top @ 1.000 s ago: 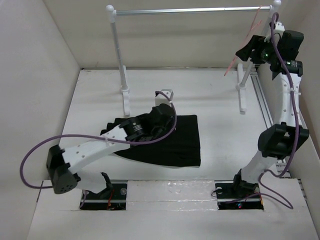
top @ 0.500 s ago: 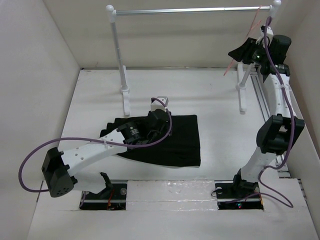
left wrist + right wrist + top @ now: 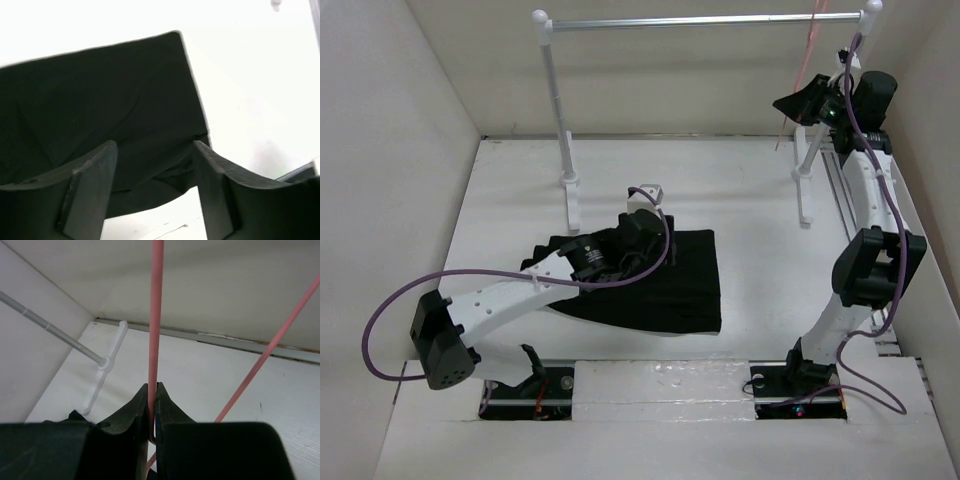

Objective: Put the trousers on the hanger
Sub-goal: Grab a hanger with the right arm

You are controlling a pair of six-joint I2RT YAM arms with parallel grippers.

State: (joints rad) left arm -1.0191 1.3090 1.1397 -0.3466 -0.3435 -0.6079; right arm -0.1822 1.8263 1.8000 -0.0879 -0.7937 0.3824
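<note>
R tool, upper right of top view, is pinched tight on one wire of the pink hanger, up by the rail's right end. L tool is spread wide over the black trousers, which lie flat mid-frame on the white surface.

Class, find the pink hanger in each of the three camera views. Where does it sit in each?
Top external: the hanger is at the upper right, by the rail's right end.
Left wrist: not in it; only the trousers show.
Right wrist: its wire runs down the middle into the right gripper.
Shared landmark: the rail's left post, at left in the right wrist view.
</note>
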